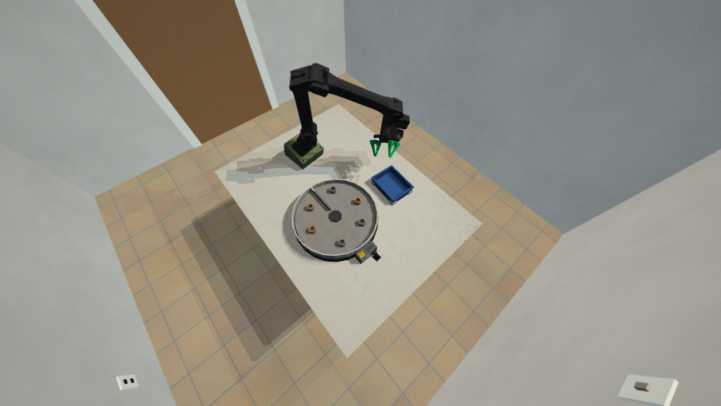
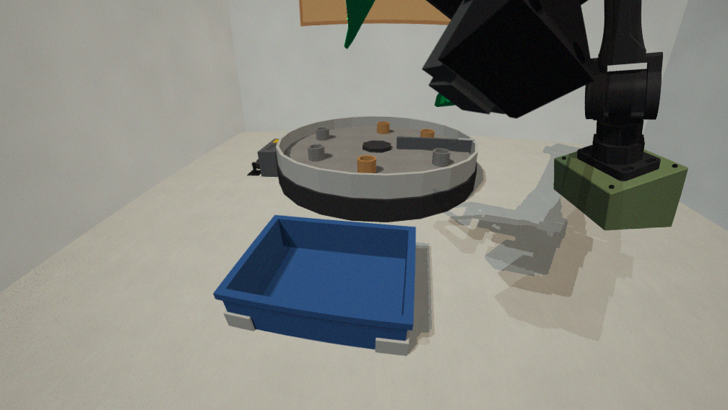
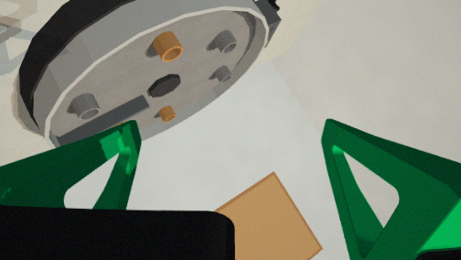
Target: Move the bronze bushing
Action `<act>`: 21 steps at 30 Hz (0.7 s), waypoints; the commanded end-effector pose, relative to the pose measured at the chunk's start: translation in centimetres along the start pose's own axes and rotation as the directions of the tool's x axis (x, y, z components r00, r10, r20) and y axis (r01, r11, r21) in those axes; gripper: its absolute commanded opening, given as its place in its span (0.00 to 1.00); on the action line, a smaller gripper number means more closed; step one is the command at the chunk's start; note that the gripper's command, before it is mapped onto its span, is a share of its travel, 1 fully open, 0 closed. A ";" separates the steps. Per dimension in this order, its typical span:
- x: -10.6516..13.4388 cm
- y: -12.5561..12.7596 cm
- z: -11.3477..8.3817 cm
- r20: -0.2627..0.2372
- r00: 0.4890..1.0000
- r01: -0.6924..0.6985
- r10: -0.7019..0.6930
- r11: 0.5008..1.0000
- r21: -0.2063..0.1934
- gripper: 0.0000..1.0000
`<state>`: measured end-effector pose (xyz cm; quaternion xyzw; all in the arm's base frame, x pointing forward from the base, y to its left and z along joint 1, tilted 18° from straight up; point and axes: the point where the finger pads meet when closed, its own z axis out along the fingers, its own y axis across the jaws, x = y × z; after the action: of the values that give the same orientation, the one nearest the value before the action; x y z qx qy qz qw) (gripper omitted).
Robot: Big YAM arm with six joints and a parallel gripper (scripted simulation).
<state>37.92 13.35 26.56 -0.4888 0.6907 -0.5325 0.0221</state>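
A round grey turntable (image 1: pixel 347 209) (image 2: pixel 376 177) (image 3: pixel 91 59) carries three bronze bushings (image 1: pixel 357 200) (image 1: pixel 310 206) (image 1: pixel 312 229) and three grey ones (image 1: pixel 332 189). In the exterior view the nearest bronze bushing (image 2: pixel 366 163) (image 3: pixel 167 46) stands close to the rim on the crate side. The blue crate (image 1: pixel 392 184) (image 2: pixel 331 275) is empty and stands on the table beside the turntable. My gripper (image 1: pixel 383 154) (image 3: pixel 230 130) is open and empty. It hangs high over the table, behind the crate and off to the side of the turntable.
A fixed dark grey bar (image 1: pixel 318 198) (image 2: pixel 432 144) (image 3: pixel 105 119) reaches from the turntable's rim toward its black hub (image 1: pixel 334 216). A small control box (image 1: pixel 364 254) (image 2: pixel 266 152) sits at the turntable's edge. The arm's green base (image 1: pixel 302 151) (image 2: pixel 619 195) stands behind the turntable.
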 end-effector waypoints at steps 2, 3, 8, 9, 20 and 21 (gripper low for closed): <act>0.1 -0.3 -0.2 0.004 1.000 -0.008 0.008 1.000 0.003 1.00; 0.1 -0.3 -0.2 0.004 1.000 -0.008 0.008 1.000 0.003 1.00; 0.1 -0.3 -0.2 0.004 1.000 -0.008 0.008 1.000 0.003 1.00; 0.1 -0.3 -0.2 0.004 1.000 -0.008 0.008 1.000 0.003 1.00; 0.7 -0.9 0.1 0.004 0.998 -0.055 0.055 0.998 -0.008 1.00; 1.0 -0.6 0.3 0.003 0.998 -0.066 0.066 0.998 -0.015 1.00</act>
<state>37.89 13.35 26.49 -0.4883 0.6926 -0.5304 0.0223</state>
